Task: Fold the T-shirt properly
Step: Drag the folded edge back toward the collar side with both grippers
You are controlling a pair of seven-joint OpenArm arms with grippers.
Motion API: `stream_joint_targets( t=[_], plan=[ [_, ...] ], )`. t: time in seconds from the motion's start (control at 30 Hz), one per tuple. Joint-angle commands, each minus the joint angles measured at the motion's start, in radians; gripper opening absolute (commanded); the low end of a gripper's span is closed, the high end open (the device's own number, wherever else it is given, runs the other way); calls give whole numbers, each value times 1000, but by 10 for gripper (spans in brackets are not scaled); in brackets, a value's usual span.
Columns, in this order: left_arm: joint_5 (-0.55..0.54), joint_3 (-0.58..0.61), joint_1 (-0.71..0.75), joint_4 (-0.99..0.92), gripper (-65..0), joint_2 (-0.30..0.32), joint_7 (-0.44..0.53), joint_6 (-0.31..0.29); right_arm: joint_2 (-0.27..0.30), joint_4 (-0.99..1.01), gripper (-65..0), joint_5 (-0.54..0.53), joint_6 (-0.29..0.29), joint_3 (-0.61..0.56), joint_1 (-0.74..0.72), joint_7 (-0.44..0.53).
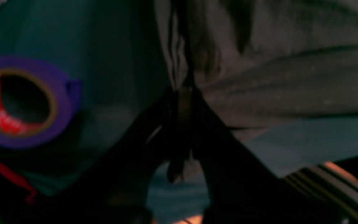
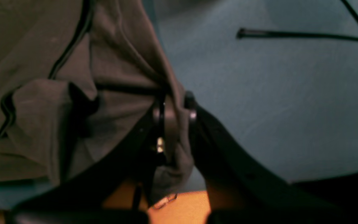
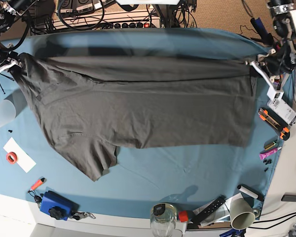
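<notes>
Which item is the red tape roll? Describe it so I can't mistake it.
Start at the blue table cloth, on the side of the right gripper. Beside the T-shirt sleeve lies a white paper slip. The tape roll sits on it: the only small red ring there.

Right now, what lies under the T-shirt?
Under the T-shirt only the blue table cloth shows, all round its edges. The cloth beneath its middle is covered, so anything lying there cannot be seen. The left gripper and right gripper pinch its top corners.
</notes>
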State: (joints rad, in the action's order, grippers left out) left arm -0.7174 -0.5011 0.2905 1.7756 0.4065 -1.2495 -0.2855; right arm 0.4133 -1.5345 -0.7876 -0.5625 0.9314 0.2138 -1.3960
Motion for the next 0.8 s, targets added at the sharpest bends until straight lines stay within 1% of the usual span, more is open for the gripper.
stream_joint_targets(
  t=[0.0, 0.1, 0.37, 0.53, 0.63, 0.67, 0.77],
  plan=[
    [21, -15, 6, 14, -650, 30, 0, -2, 32, -17, -650, 10, 2, 15, 7, 15],
    [13, -15, 23, 14, -650, 36, -13, -4, 29, -17, -650, -2, 2, 15, 32, 1],
    [6, -15, 48, 14, -650, 35, -25, -4, 29, -17, -650, -58, 2, 15, 124, 2],
    [6, -15, 48, 14, -650, 35, -22, -4, 29, -17, -650, -102, 2, 15, 129, 5],
    [6, -15, 48, 14, -650, 35, -24, -4, 30, -17, -650, -106, 2, 15, 129, 10],
    [6, -15, 48, 14, -625, 35, -27, -4, 29, -17, -650, -106, 1, 15, 129, 10],
    [6, -15, 48, 14, -505, 35, -30, -4, 30, -17, -650, -113, -26, 15, 129, 9]
  ],
)
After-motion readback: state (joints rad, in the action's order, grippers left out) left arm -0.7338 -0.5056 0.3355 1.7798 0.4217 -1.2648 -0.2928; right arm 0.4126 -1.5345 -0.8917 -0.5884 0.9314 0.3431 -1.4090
